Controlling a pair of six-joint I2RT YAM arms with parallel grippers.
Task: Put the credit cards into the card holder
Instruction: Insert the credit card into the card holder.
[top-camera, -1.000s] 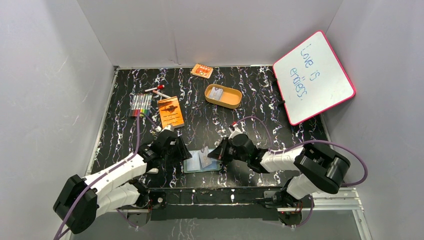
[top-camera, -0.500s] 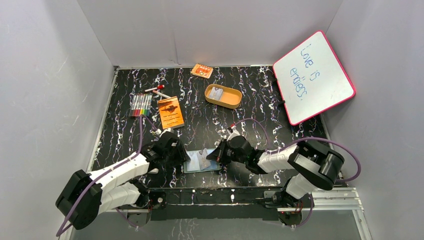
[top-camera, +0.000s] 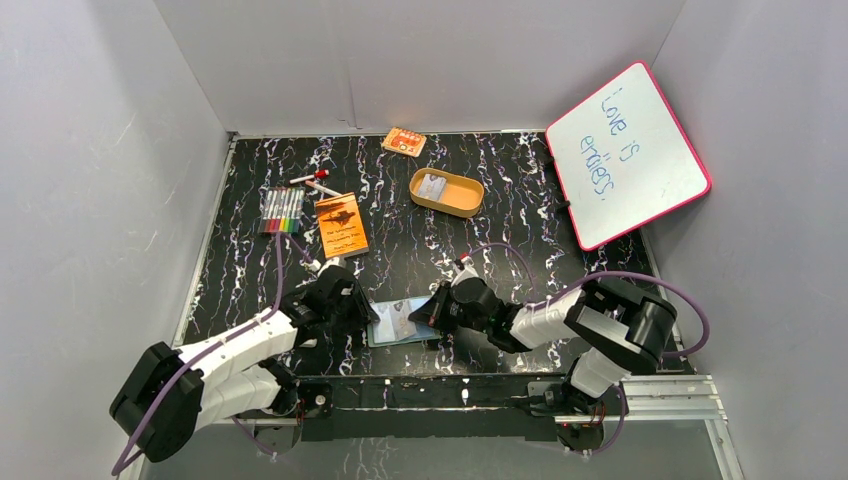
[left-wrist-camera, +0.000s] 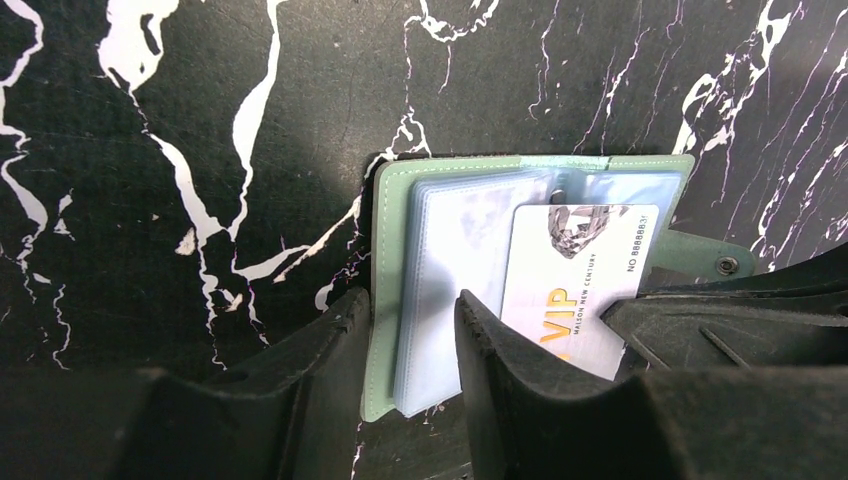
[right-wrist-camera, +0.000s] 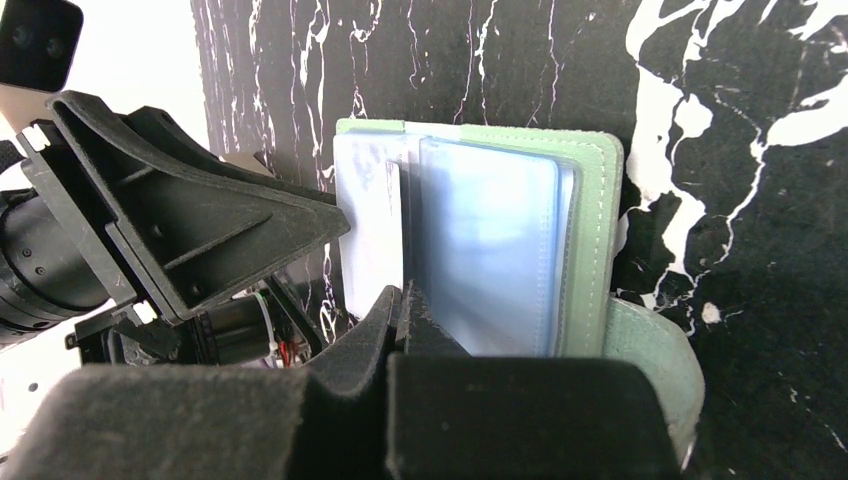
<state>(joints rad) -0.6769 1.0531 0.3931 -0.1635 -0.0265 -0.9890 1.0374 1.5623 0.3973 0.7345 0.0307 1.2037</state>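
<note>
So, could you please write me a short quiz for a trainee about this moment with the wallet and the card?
1. True or false: the sage-green folding wallet with clear plastic pockets lies shut.
2. The right gripper is: A) shut on the thin pale white card, B) shut on nothing, C) wide open.
3. Which gold letters does that card bear?
Key: 1 false; 2 A; 3 VIP.

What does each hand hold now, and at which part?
The right hand pinches a credit card by the end facing that hand. The left hand straddles an edge of the card holder; a grip there cannot be told.
</note>
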